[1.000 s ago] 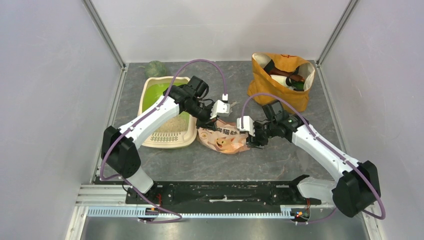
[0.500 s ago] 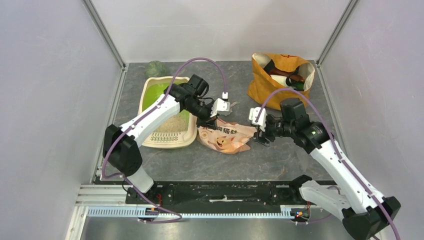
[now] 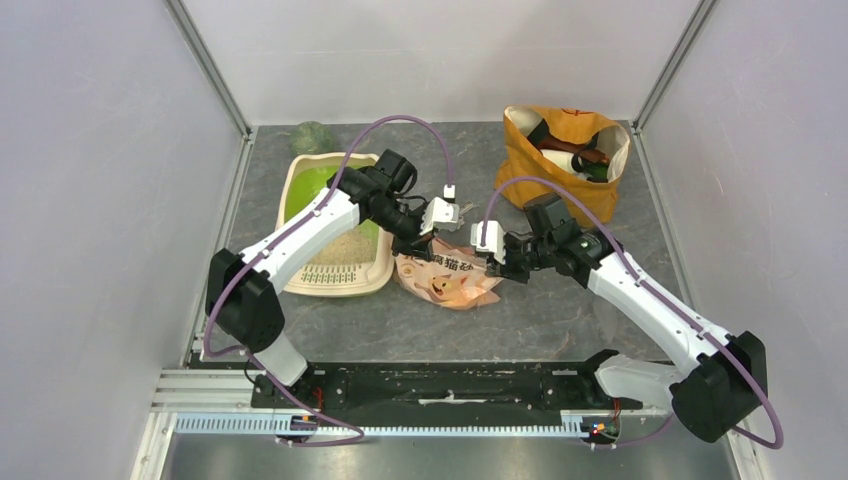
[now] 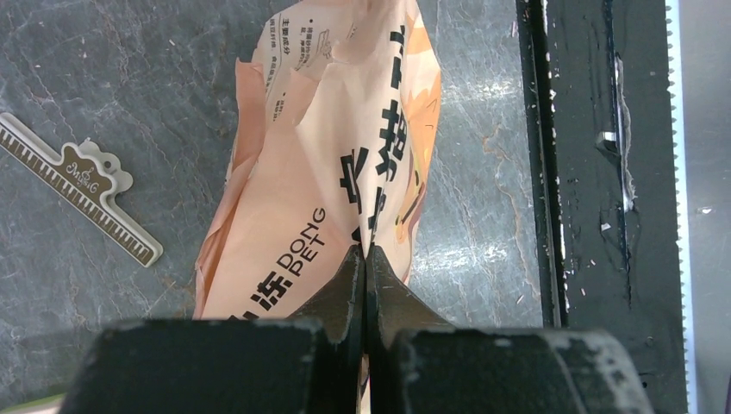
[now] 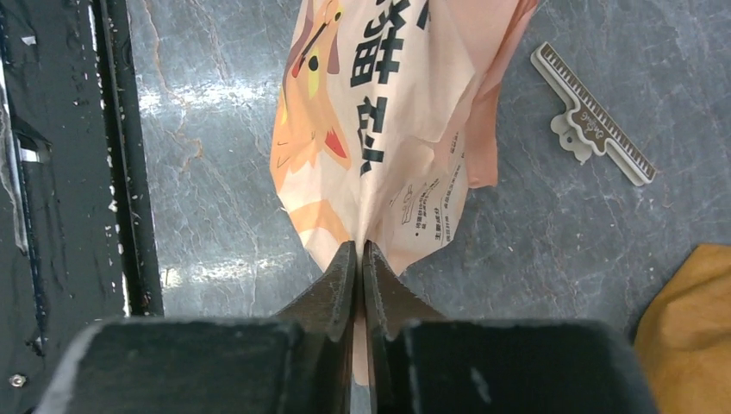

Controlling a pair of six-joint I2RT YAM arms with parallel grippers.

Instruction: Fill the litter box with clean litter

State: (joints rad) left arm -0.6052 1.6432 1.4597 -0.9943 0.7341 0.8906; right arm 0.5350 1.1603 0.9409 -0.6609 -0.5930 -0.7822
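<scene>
The cream litter box (image 3: 335,288), green inside, sits at the left with a heap of pale clean litter (image 3: 350,246) in its near half. A peach-orange printed bag (image 3: 450,280) lies to the right of the box. My left gripper (image 3: 413,243) is shut on the bag's left end; in the left wrist view the bag (image 4: 345,129) hangs from the pinched tips (image 4: 364,254). My right gripper (image 3: 505,268) is shut on the bag's right edge; in the right wrist view the bag's film (image 5: 388,103) runs between the tips (image 5: 359,246).
A mustard fabric bag (image 3: 565,165) holding bottles stands at the back right. A green lump (image 3: 312,137) lies behind the litter box. A white toothed clip (image 4: 82,185) (image 5: 595,129) lies on the table beside the bag. The black rail (image 3: 440,385) runs along the near edge.
My right gripper, open and off to the right half a second ago, has swung back left and shut on the bag's right edge. The left gripper has kept its hold.
</scene>
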